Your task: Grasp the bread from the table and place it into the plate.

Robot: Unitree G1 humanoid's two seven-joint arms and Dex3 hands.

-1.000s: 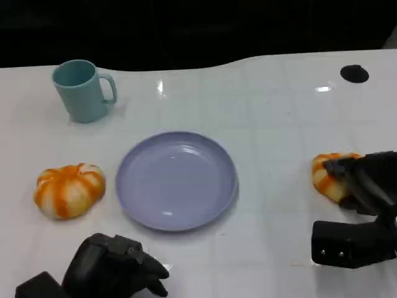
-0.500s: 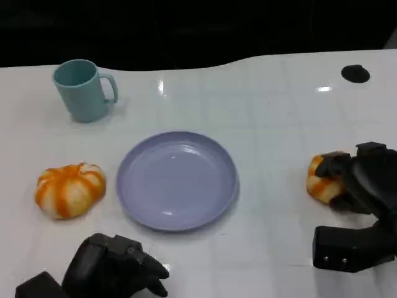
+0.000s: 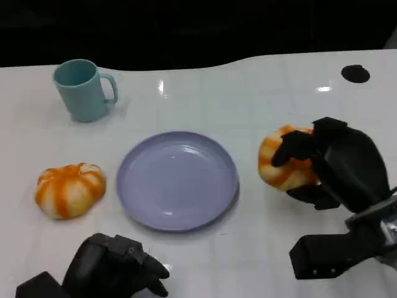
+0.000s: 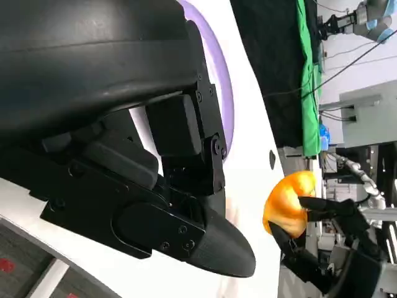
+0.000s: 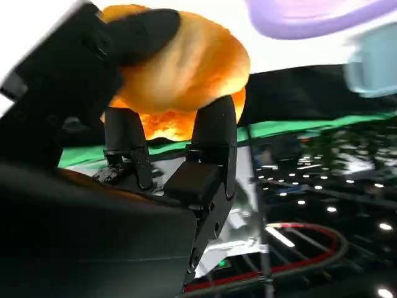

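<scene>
Plate [image 3: 177, 180], lavender, holding nothing, at table [image 3: 260, 105] centre. Teal mug [image 3: 81, 89] stands well behind it to the left; a second orange-striped bun [image 3: 69, 189] lies left of it. Right hand [image 3: 332, 164] clasps the bread [image 3: 282, 158], glossy orange-and-white, lifted just right of the plate. Left hand [image 3: 115, 267] rests with fingers curled, holding nothing.
</scene>
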